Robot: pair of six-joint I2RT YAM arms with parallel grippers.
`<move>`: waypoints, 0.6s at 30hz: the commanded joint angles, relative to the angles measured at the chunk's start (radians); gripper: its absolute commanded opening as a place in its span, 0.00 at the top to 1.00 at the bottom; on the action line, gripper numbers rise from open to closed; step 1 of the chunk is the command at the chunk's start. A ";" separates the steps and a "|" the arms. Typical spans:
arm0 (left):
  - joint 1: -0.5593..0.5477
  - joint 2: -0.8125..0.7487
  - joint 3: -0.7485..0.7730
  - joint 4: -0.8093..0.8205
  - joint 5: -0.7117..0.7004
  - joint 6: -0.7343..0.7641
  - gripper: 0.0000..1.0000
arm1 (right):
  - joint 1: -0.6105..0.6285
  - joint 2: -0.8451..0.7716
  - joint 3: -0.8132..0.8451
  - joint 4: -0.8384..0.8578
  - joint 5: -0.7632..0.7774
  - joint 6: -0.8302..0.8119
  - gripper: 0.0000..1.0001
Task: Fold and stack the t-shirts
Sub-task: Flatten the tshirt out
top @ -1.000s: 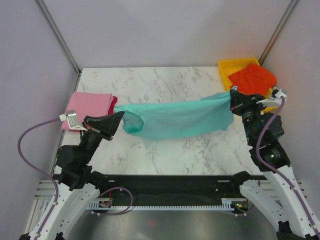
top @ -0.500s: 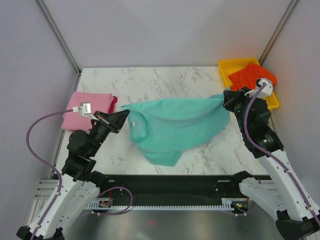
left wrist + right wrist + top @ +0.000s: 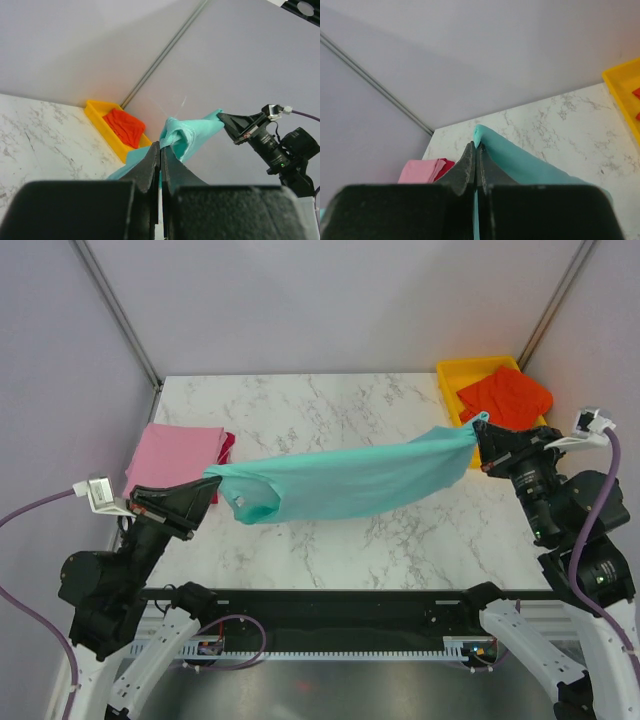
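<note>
The teal t-shirt [image 3: 350,480] hangs stretched in the air above the table, held at both ends. My left gripper [image 3: 208,487] is shut on its left end, seen bunched at the fingertips in the left wrist view [image 3: 187,135]. My right gripper [image 3: 480,440] is shut on its right end, which shows in the right wrist view [image 3: 520,157]. The pink t-shirt [image 3: 175,455] lies folded at the table's left edge on top of the crimson one [image 3: 228,446]. The orange-red t-shirt [image 3: 505,397] lies crumpled in the yellow tray [image 3: 462,372].
The marble table [image 3: 320,405] has a metal frame post at each back corner and grey walls close on both sides. The yellow tray stands at the back right corner, just behind my right gripper.
Both grippers have lifted and pulled apart, the left one down-left and the right one outward. The sagging teal shirt is now pulled taut off the table.
</note>
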 commanded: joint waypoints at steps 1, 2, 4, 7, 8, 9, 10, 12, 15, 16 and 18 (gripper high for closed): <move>0.005 0.020 0.024 -0.081 -0.041 -0.047 0.98 | -0.005 0.023 0.062 -0.073 0.034 -0.024 1.00; 0.007 0.037 0.023 -0.084 -0.055 -0.056 0.98 | -0.007 0.035 0.071 -0.073 0.048 -0.024 1.00; 0.007 0.119 0.019 -0.102 -0.102 -0.065 0.98 | -0.005 0.090 0.078 -0.070 0.065 -0.024 1.00; 0.007 0.294 0.007 -0.090 -0.180 -0.084 0.98 | -0.005 0.197 0.065 -0.017 0.109 -0.012 1.00; 0.007 0.337 -0.007 -0.058 -0.203 -0.085 0.98 | -0.007 0.225 0.038 0.012 0.123 -0.009 1.00; 0.008 0.391 -0.010 -0.003 -0.220 -0.088 0.98 | -0.007 0.291 0.026 0.045 0.152 -0.004 1.00; 0.010 0.484 -0.010 0.023 -0.242 -0.093 0.98 | -0.007 0.332 0.015 0.109 0.164 0.012 1.00; 0.027 0.598 0.007 0.077 -0.306 -0.108 0.98 | -0.005 0.465 -0.002 0.227 0.168 0.032 0.87; 0.098 0.862 0.145 0.091 -0.273 -0.086 0.32 | -0.005 0.668 0.065 0.255 0.128 0.051 0.16; 0.115 0.941 0.209 -0.033 -0.250 -0.078 0.25 | -0.007 0.705 0.097 0.229 0.113 0.054 0.15; 0.128 1.069 0.372 -0.160 -0.230 -0.034 0.21 | -0.008 0.724 0.116 0.198 0.080 0.071 0.13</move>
